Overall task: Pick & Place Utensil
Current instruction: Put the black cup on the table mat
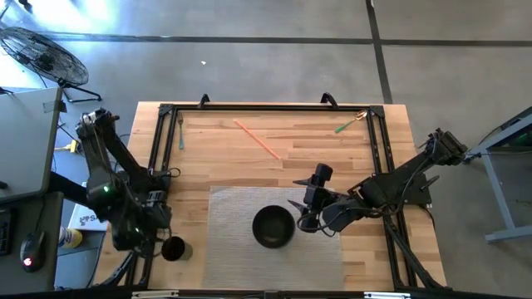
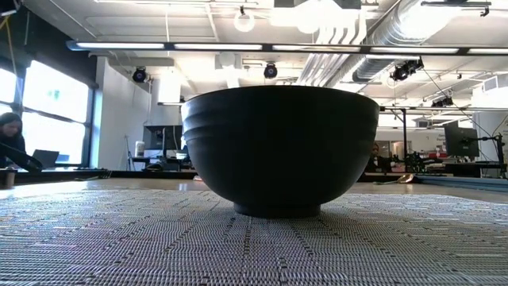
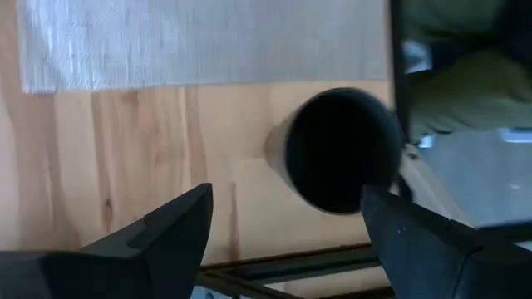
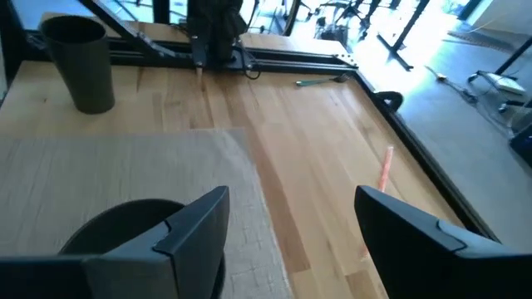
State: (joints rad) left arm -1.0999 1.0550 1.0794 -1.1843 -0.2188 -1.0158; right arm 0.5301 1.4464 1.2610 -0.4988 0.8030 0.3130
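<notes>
A black bowl stands by its foot on a grey woven placemat. An orange utensil, a green utensil and a grey fork lie flat on the wooden table toward its far edge. My right gripper is open, just right of the bowl, holding nothing. My left gripper is open near the table's near left corner, above a black cup.
A black metal frame runs along the table's left, far and right sides. The black cup stands upright on bare wood beside the placemat's left edge. Bare wood lies between the placemat and the utensils. A person sits far back in the room.
</notes>
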